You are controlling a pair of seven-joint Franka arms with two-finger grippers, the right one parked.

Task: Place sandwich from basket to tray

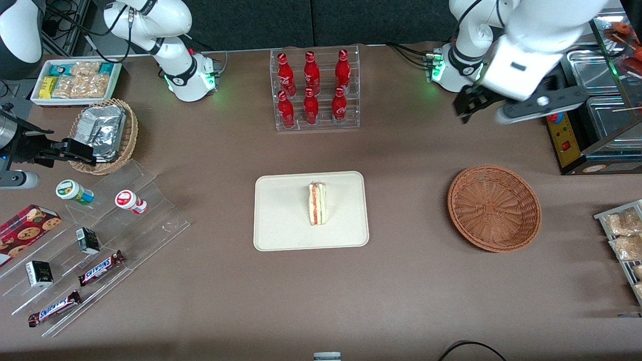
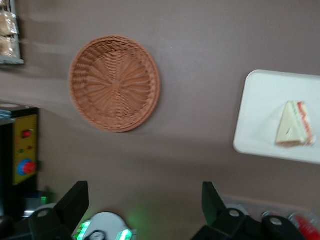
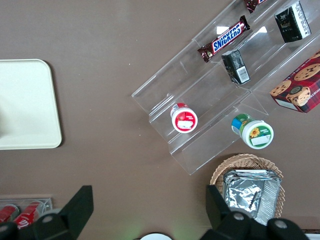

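Front view: the sandwich is seen standing on its edge near the middle of the tray, so the transfer is judged complete. The basket is left empty on the tabletop. The claw is held high, above and farther from the camera than the basket.

Left wrist view: the fingers are spread wide, with nothing gripped.
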